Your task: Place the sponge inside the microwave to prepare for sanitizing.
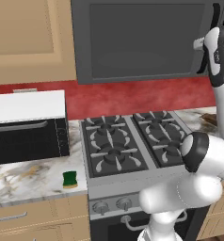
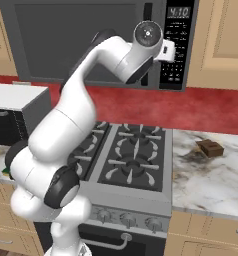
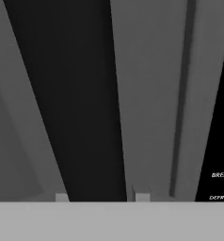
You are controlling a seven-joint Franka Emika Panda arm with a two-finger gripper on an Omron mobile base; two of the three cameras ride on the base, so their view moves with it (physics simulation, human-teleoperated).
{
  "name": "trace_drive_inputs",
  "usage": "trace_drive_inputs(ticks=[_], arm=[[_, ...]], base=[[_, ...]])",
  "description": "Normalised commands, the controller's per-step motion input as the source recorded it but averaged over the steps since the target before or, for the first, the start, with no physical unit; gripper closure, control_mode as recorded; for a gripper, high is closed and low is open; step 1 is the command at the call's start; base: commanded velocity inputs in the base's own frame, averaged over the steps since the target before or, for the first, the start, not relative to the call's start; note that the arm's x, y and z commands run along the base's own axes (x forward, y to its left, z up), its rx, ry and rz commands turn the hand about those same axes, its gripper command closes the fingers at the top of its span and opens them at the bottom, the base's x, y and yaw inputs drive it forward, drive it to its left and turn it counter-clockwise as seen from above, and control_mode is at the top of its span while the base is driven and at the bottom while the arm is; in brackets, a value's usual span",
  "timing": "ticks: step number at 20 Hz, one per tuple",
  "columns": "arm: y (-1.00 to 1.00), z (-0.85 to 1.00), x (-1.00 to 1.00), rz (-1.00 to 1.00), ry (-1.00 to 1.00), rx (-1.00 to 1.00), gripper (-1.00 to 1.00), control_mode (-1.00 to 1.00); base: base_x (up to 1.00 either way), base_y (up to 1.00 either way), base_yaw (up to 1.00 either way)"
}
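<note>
- Up high, the gripper (image 3: 102,197) is at the black handle (image 3: 81,103) of the microwave (image 1: 142,42), whose door is closed; its two fingertips stand apart, one on each side of the handle.
- The sponge (image 1: 69,179) lies on the marble counter (image 1: 29,181), left of the stove (image 1: 128,141) and well apart from the microwave.
</note>
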Motion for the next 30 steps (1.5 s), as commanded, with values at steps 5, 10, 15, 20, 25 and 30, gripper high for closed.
trace_drive_inputs(ticks=[5,10,15,20,25,30], arm=[[0.00,0.01,-0.14,0.00,0.14,-0.03,1.00,-1.00],[0.13,0.00,-0.82,-0.01,-0.03,-0.05,1.00,-1.00],[0.39,-0.17,-0.95,-0.09,-0.08,-0.08,1.00,-1.00],[0.73,-0.30,-0.81,-0.29,0.11,-0.05,1.00,-1.00],[0.33,0.00,-0.62,-0.45,0.17,-0.01,1.00,-1.00],[0.60,-0.06,-0.90,-0.53,0.05,0.00,1.00,-1.00]], base=[[0.00,0.00,0.00],[0.00,0.00,0.00],[0.00,0.00,0.00],[0.00,0.00,0.00],[0.00,0.00,0.00],[0.00,0.00,0.00]])
